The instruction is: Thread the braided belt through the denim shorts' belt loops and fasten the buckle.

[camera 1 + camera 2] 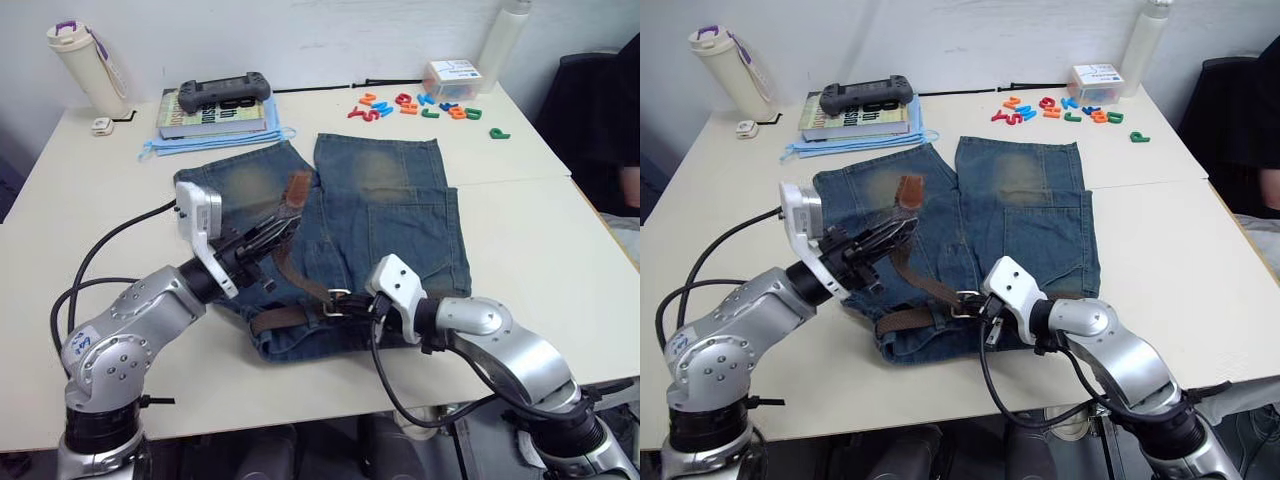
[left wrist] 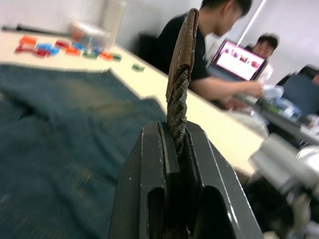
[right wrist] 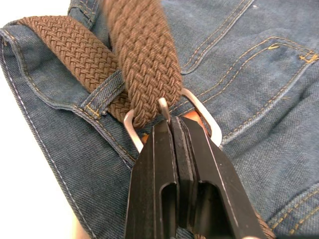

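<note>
The denim shorts (image 1: 370, 235) lie flat on the white table (image 1: 540, 260), waistband toward the near edge, legs toward the far edge. The braided belt (image 1: 300, 282) runs along the waistband, passes under a belt loop (image 3: 102, 94), then goes through the buckle (image 3: 199, 112) and rises off the denim toward my left side. My left gripper (image 1: 268, 238) is clamped on the belt's woven strap — its tan leather tip (image 1: 297, 189) stands up beyond my fingers (image 2: 154, 174), held above the shorts' left leg. My right gripper (image 1: 356, 303) sits at the waistband near the near edge, fingers pressed together right at the buckle; the silver frame shows on both sides of the tips, with the prong just above them. I cannot tell what exactly they pinch. Near the far edge: a book (image 1: 212, 116) with a dark handheld controller (image 1: 224, 91) on top, a cream bottle (image 1: 86, 66) at the far left corner, coloured plastic letters (image 1: 420, 106) toward the far right.
</note>
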Motion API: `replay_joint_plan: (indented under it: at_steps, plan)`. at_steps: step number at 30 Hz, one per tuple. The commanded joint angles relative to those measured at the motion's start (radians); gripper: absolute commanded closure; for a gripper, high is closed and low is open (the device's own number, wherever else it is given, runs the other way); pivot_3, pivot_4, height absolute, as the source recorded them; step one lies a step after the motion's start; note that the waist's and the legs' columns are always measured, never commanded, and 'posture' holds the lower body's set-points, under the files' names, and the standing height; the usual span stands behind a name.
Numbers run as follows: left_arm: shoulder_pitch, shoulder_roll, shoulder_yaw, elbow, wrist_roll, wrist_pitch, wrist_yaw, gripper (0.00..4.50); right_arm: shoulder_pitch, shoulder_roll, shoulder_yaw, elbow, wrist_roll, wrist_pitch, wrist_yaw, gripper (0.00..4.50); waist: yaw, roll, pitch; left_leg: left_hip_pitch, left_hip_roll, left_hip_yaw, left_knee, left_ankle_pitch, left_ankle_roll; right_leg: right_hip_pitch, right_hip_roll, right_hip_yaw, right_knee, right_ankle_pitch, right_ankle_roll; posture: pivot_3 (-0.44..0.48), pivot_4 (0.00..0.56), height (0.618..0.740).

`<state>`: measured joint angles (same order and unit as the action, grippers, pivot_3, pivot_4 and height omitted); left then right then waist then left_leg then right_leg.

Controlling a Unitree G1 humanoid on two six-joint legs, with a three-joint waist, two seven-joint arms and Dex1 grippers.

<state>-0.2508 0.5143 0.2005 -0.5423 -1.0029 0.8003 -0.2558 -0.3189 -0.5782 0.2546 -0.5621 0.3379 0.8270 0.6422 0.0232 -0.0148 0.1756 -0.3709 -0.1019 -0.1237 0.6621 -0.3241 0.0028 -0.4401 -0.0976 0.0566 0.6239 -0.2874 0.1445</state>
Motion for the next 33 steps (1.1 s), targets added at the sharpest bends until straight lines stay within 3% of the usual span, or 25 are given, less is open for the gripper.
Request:
replay_joint_plan:
  at_steps: [1,33]
  plan:
    - [0.010,0.012,0.027,-0.012,0.016,-0.035,-0.036,4.50,-0.001,-0.013,-0.031,-0.048,0.006,-0.004,-0.003,4.38,0.001,0.000,0.000,0.000,0.000,0.000,0.000,0.000,0.000,0.000,0.000,0.000,0.000,0.000,0.000,0.000,0.150,0.730]
    - [-0.004,0.006,0.018,-0.045,0.004,-0.029,-0.034,4.50,-0.027,0.013,0.032,-0.025,-0.019,-0.019,-0.007,4.38,-0.001,0.000,0.000,0.000,0.000,0.000,0.000,0.000,0.000,0.000,0.000,0.000,-0.001,0.000,0.000,0.000,0.150,0.730]
